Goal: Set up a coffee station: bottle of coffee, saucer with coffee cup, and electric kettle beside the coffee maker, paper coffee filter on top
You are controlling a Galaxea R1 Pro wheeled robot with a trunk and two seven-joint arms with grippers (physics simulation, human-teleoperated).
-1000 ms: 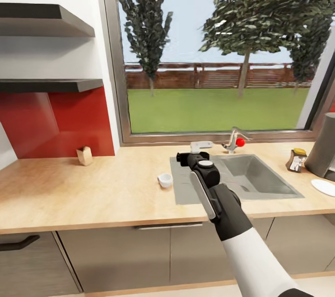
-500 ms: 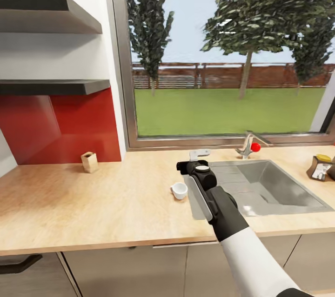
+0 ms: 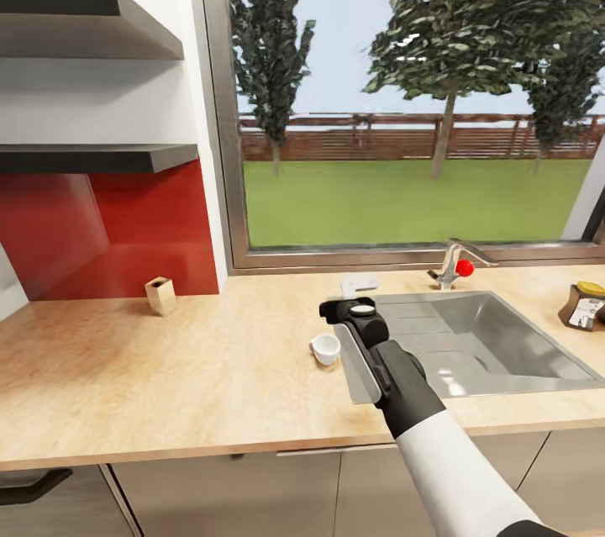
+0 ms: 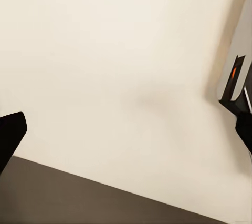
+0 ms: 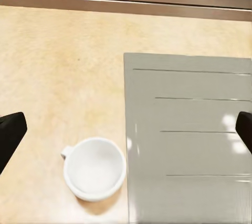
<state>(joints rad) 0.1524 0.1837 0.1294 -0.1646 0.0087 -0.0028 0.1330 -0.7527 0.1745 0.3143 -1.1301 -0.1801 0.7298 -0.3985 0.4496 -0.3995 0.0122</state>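
Observation:
The white coffee cup stands upright on the light wood countertop, just left of the sink's drainboard. My right gripper hovers a little behind and to the right of it. In the right wrist view the coffee cup lies below my right gripper, which is open with its dark fingertips far apart and nothing between them. The bottle of coffee stands on the counter at the far right. The black kitchen shelf is bare. My left gripper is open over a plain cream surface.
A steel sink with a red-knobbed faucet is set into the counter on the right. A small paper coffee filter stands by the red backsplash. A large window runs behind the counter. A second shelf hangs higher up.
The head view has swung left, so everything sits further right in the picture. My right gripper has come sideways closer to the cup.

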